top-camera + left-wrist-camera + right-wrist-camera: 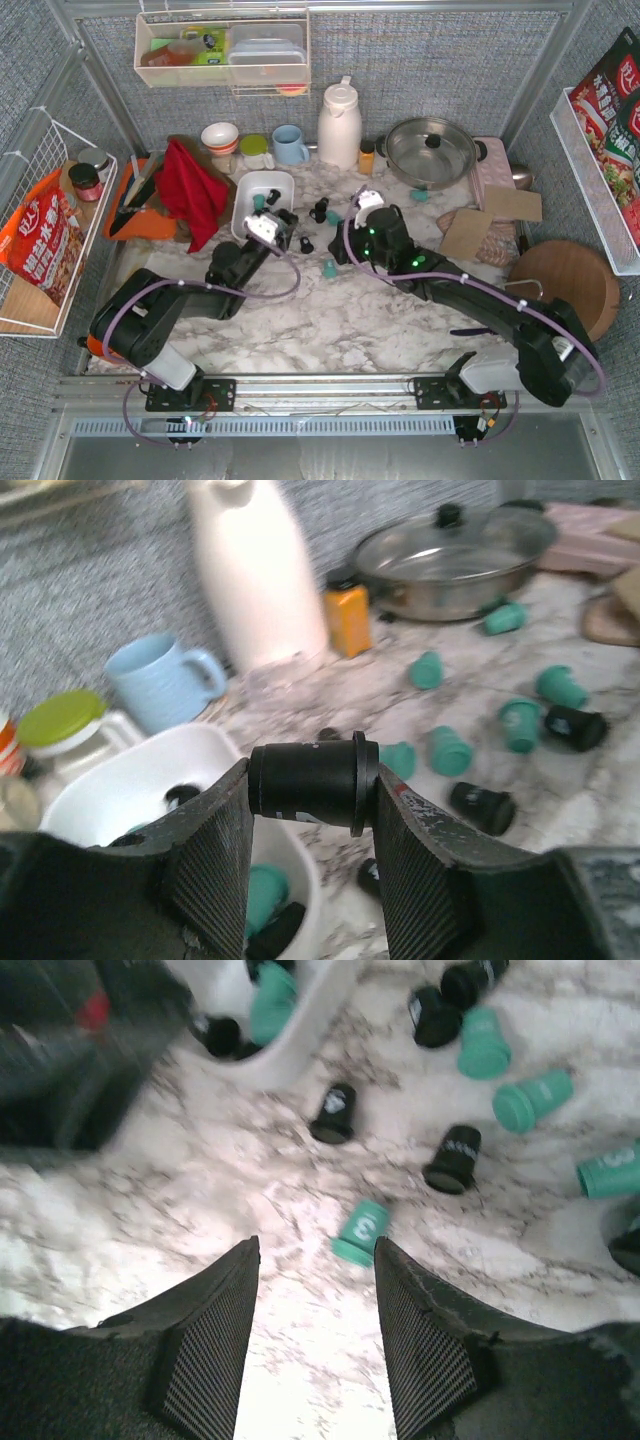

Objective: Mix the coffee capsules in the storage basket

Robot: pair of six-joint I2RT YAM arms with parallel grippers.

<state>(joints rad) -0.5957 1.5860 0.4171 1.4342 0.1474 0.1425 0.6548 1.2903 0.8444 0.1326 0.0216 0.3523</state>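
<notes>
The white storage basket sits on the marble at centre left and holds a few teal and black capsules. My left gripper hangs over the basket's near right edge, shut on a black capsule held sideways between the pads. Several teal and black capsules lie loose on the marble right of the basket. My right gripper is open and empty, well above the marble. A teal capsule marked 3 lies just ahead of its right fingertip.
A white thermos, blue mug, orange jar and lidded pan stand behind the capsules. A red cloth lies left of the basket. A round wooden board is at the right, and wire baskets hang on the side walls.
</notes>
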